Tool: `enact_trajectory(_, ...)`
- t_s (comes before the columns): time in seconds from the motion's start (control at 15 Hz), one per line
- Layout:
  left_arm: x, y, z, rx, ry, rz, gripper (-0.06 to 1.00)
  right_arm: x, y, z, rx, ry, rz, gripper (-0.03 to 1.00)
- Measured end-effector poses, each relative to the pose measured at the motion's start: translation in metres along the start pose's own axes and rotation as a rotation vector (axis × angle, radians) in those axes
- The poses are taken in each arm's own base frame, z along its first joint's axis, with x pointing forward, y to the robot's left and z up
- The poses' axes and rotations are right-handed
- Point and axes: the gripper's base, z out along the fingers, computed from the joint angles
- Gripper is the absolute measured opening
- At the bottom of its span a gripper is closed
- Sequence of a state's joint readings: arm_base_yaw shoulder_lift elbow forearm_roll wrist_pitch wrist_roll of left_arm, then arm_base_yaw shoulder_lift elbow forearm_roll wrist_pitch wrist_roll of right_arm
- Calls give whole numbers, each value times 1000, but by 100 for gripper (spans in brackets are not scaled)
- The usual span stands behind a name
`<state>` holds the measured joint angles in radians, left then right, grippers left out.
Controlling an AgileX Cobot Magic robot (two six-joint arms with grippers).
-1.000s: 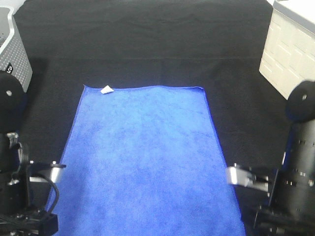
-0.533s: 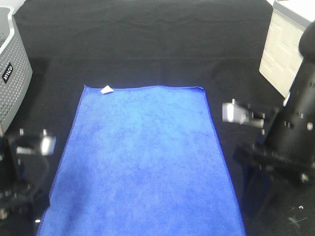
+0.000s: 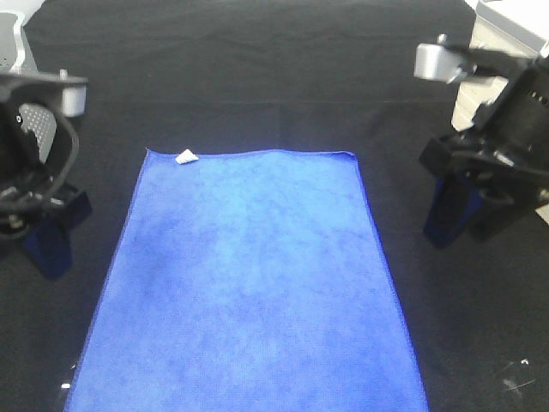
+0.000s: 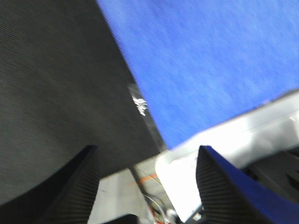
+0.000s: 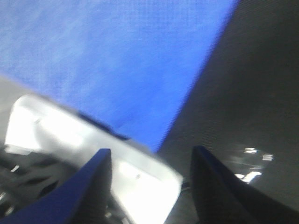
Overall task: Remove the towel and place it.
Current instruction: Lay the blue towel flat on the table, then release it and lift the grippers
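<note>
Towel (image 3: 249,283) lies flat; left tool (image 4: 147,161) and right tool (image 5: 152,154) gape, seemingly empty.

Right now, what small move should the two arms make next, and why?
Probably keep raising the left gripper and the right gripper away from the towel. Both hang open and empty beside its long edges, and it lies flat and untouched on the black cloth.

The black jointed left arm (image 3: 24,142) hangs its left gripper (image 3: 51,239) pointing downward, dark ribbed fingers (image 4: 86,179) spread apart with nothing between them. The black jointed right arm (image 3: 525,112) holds the right gripper (image 3: 465,215) likewise, tips down, jaws parted and empty.
</note>
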<state>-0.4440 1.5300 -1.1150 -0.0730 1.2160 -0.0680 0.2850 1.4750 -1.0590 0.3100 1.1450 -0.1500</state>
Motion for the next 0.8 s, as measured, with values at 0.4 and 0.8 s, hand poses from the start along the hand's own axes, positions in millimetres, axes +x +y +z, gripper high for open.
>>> enact_trajectory(0.4,-33,23,-9,-102,-105,-52,57,-34,-10,-35,203,-171,27,52)
enact_trajectory(0.8,-72,55,-3,-134,-198,-133,57,-80,-47,-28,188,-190,150,63)
